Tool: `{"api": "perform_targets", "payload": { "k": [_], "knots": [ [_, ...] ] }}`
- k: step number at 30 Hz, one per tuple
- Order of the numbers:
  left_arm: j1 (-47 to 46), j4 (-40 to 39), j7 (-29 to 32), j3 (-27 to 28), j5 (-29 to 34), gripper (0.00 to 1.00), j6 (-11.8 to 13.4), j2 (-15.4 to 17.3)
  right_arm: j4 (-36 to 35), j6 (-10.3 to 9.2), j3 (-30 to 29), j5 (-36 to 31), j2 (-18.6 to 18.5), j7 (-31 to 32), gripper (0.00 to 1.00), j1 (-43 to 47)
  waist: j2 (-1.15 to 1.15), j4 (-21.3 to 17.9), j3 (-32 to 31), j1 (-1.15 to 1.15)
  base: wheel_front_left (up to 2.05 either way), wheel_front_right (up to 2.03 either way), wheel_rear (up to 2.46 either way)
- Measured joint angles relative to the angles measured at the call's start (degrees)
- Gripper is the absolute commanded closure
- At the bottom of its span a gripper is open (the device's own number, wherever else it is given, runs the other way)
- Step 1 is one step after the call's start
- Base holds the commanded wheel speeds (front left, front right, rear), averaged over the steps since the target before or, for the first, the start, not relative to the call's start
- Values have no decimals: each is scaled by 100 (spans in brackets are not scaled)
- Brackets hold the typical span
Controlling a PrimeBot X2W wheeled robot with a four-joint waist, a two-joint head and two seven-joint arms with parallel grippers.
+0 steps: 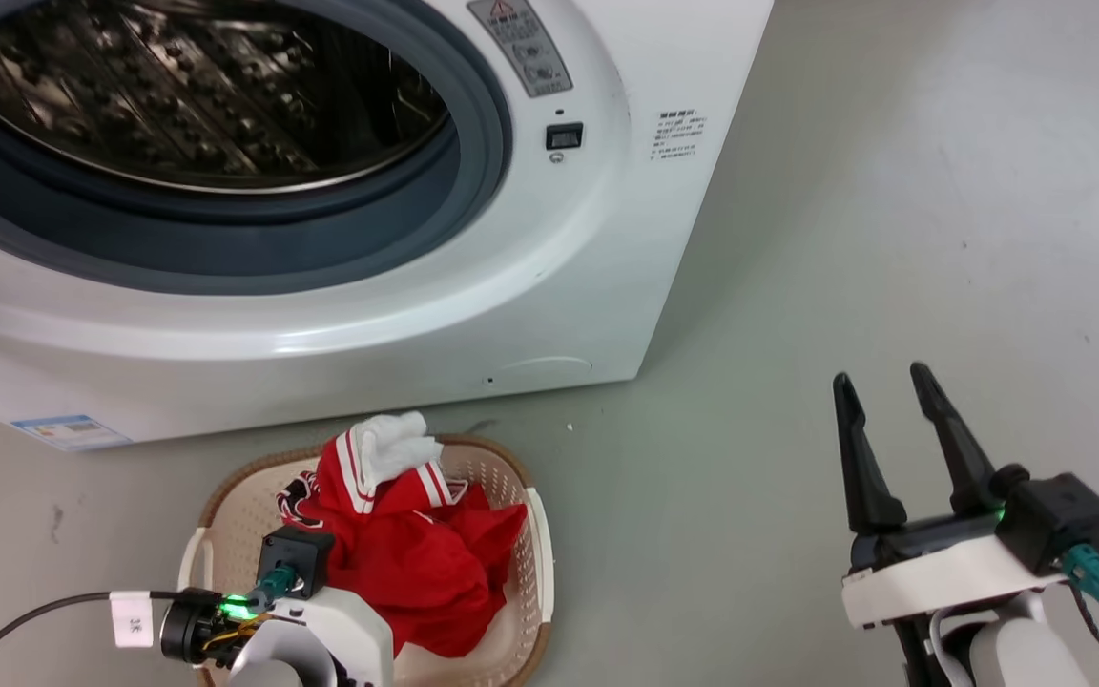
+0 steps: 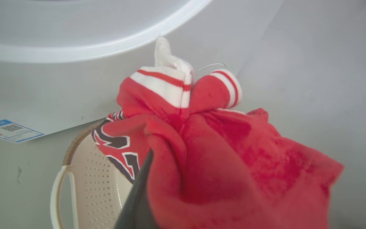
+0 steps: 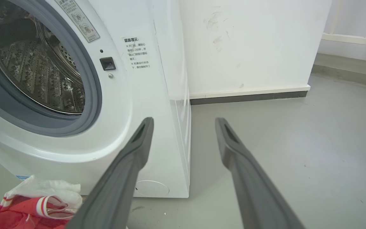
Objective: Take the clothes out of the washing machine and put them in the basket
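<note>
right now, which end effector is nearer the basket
Left. The left end effector sits over the basket, amid the red clothes; the right end effector is open above floor, off to the basket's right.

Soft, even daylight all round; glints on the steel drum (image 1: 196, 95), the near red cloth (image 2: 233, 165) blurred.

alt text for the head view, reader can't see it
Red clothes with white trim sit heaped in a cream basket on the floor before an open white washing machine. The left forearm reaches over the basket; the right gripper is open, off to the side.
</note>
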Motion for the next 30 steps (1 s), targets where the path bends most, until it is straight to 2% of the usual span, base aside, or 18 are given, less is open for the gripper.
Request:
{"api": "perform_targets", "payload": {
  "k": [18,30],
  "knots": [
    [-1884,2484,45,-364,-111,100,-32,162,-283,0,-172,241,0,1,0,-923,0,-255,1804,1,0,0,0],
    [-2733,3075,517,-544,-112,100,55,125,-447,0,-300,310,0,0,0,-1358,0,-267,2787,1,0,0,0]
  ]
}}
